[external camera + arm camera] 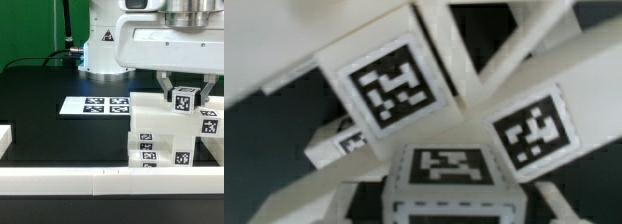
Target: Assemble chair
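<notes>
The black counter (60,135) fills most of the exterior view, with the white arm (105,40) rising at its far side. Plain white rails (60,180) edge the counter's near side and the exterior view's left. The chair parts (160,125) stand stacked near the front rail at the exterior view's right, their faces carrying tags. The marker board (95,104) lies flat just beside the stack, toward the exterior view's left. Above the stack, the end effector (185,95) is closed on the top block (185,102), a dark finger on each side. The wrist view shows several tags (393,85) on tilted white faces, very close and blurred.
</notes>
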{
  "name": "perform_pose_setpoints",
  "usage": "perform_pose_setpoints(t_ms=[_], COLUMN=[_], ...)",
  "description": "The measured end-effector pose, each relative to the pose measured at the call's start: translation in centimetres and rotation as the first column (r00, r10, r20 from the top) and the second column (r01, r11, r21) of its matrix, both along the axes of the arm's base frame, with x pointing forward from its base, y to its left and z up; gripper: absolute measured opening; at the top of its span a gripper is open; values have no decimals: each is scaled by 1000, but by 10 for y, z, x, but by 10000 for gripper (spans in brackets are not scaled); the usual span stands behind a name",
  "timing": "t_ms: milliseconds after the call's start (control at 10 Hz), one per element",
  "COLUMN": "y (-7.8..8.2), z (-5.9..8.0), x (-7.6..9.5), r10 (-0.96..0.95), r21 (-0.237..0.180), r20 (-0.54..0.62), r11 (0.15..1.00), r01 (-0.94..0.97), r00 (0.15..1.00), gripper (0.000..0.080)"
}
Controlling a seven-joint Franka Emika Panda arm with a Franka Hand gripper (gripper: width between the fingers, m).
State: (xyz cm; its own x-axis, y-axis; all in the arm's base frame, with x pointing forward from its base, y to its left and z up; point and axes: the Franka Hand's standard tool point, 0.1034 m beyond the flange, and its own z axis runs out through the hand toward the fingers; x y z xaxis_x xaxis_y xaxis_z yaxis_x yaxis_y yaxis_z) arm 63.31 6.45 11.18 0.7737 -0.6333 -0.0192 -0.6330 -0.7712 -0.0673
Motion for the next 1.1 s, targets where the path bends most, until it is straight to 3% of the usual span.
perform_pose_setpoints(t_ms=[600, 800, 1000, 1100], y=[1, 1, 4, 4], z=[0, 0, 1, 1], x=[0, 0, 0, 1], r10=[-434, -422, -394, -342], r21=[23, 23, 23, 24], r20=[-38, -36, -36, -31], r11=[900, 906, 918, 939], r01=[435, 423, 395, 343], r00=[900, 906, 918, 939], gripper=[281, 281, 575, 575])
